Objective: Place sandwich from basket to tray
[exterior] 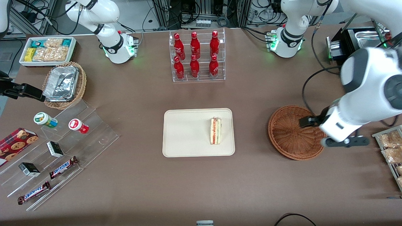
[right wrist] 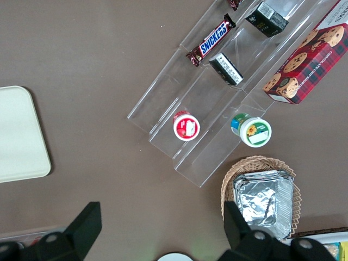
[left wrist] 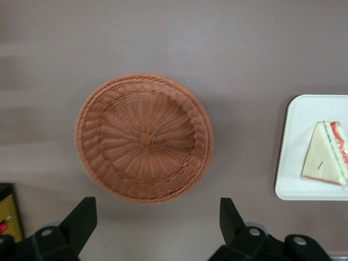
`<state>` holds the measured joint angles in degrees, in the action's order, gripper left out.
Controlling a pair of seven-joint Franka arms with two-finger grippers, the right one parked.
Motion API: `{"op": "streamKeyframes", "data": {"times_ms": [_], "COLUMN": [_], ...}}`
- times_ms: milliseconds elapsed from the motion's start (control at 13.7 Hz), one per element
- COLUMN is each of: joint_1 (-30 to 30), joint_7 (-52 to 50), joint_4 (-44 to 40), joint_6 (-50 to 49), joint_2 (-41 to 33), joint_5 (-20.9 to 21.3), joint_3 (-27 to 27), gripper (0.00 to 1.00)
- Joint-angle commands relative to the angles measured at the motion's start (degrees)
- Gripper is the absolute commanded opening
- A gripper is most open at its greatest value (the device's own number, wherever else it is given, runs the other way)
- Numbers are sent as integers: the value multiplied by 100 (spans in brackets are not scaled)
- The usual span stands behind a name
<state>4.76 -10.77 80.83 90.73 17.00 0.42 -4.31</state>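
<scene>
The sandwich lies on the cream tray, near the tray's edge that faces the basket. The reddish-brown wicker basket sits beside the tray toward the working arm's end, with nothing in it. My left gripper hangs high over the basket's rim on the working arm's side. It is open, its fingers spread wide, and nothing is held between them.
A clear rack of red bottles stands farther from the front camera than the tray. A rack of bagged snacks lies at the working arm's end. Stepped acrylic shelves, a foil-tray basket and a white bin fill the parked arm's end.
</scene>
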Motion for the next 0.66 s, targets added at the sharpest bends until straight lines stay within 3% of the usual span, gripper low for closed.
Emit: {"op": "streamKeyframes", "data": {"times_ms": [0,366,585], "joint_1": [-212,-467,-669], "joint_7": [110,119,645], "joint_4": [250,759,768], "joint_6": [-361,-792,-1022], "joint_2": [-548,-1418,-1612], "joint_5": [28,28,37], "joint_3": [-61,-87,-78], "gripper": [100,100,100]}}
